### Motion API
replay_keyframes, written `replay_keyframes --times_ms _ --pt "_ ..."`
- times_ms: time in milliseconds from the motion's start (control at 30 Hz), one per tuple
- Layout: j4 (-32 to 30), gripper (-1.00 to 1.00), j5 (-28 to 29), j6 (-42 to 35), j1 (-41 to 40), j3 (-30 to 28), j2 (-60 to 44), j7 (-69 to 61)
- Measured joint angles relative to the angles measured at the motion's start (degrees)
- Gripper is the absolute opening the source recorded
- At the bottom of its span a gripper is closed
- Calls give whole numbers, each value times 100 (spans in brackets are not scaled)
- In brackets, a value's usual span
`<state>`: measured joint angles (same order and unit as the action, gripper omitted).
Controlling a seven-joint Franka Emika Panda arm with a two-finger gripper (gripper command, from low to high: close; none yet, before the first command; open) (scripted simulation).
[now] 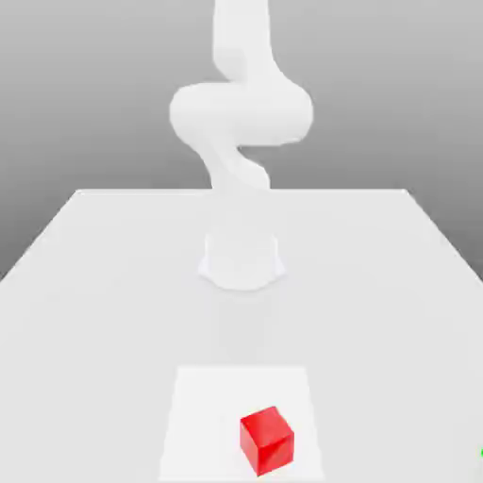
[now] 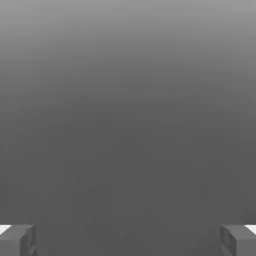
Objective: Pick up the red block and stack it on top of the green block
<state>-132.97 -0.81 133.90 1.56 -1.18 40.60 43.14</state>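
The red block [image 1: 266, 440], a small glossy cube, rests on the white table [image 1: 94, 311] near its front edge, a little to the exterior view's right of centre. A tiny green sliver, the green block [image 1: 481, 453], shows at the exterior view's right border, level with the red block. In the hand view my gripper [image 2: 128, 240] is open: its two grey fingertips [image 2: 17, 240] stand far apart with nothing between them, facing a plain grey background.
The white arm's base [image 1: 241, 259] stands mid-table behind the red block, and its links [image 1: 241, 113] rise out of the frame. A lighter square patch [image 1: 203, 415] lies under the red block. The table's far edge runs across the back.
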Motion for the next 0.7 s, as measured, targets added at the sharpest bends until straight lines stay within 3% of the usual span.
replay_keyframes --times_ms 467,700 --pt "-666 0 -440 1190 631 -376 -2953 -1502" --pt "-1000 0 -358 1789 739 -354 -4388 -2031"
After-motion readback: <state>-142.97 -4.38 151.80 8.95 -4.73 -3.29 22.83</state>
